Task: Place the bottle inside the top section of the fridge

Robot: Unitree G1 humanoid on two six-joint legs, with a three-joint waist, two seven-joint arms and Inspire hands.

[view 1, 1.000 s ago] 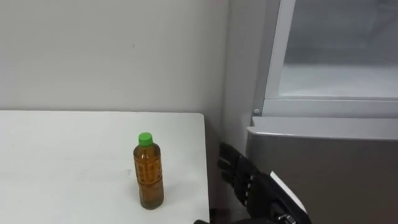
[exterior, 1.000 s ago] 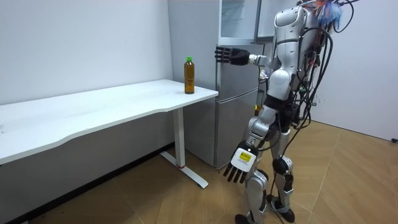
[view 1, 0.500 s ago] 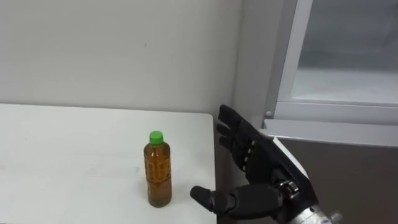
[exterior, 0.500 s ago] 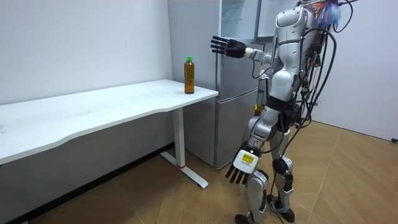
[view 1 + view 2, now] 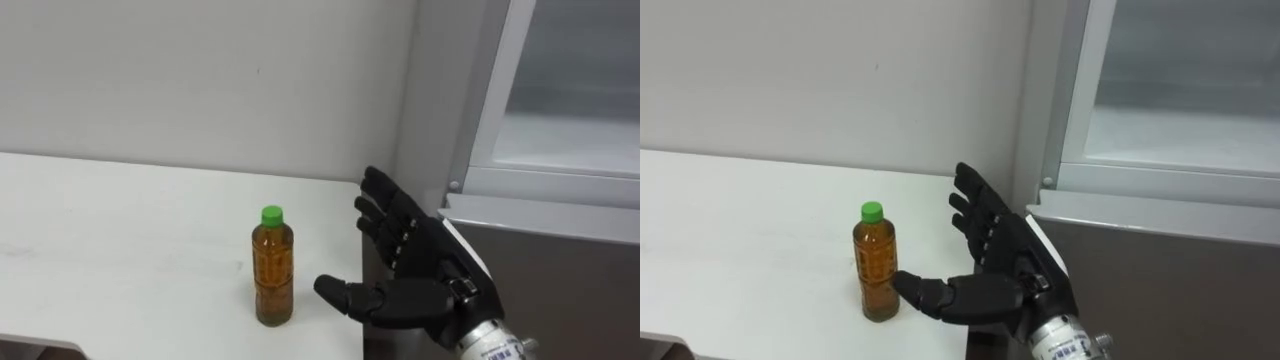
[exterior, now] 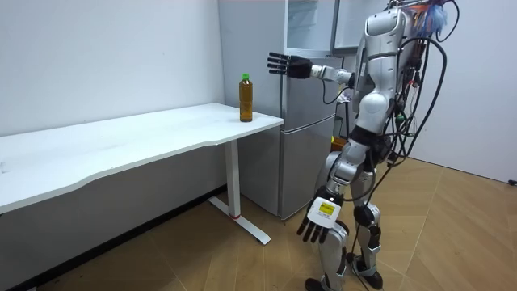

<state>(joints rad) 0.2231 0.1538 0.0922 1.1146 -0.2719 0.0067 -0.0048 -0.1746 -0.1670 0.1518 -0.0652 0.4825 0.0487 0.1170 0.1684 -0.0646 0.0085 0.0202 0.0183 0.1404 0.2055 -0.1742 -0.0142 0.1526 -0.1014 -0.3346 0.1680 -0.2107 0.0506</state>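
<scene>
- Our right robot hand has risen and swung from the fridge toward the bottle; it is released, fingers spread, holding nothing
- We judge the reach still under way, the grasp not yet made
- The bottle stands on the counter, at its fridge-side end, long axis vertical, green cap up
- Our left robot hand hangs released, low before the fridge

One bottle, one white table, one fridge, one right robot hand, one left robot hand

A long white table stands against the pale wall on wooden floor.
</scene>
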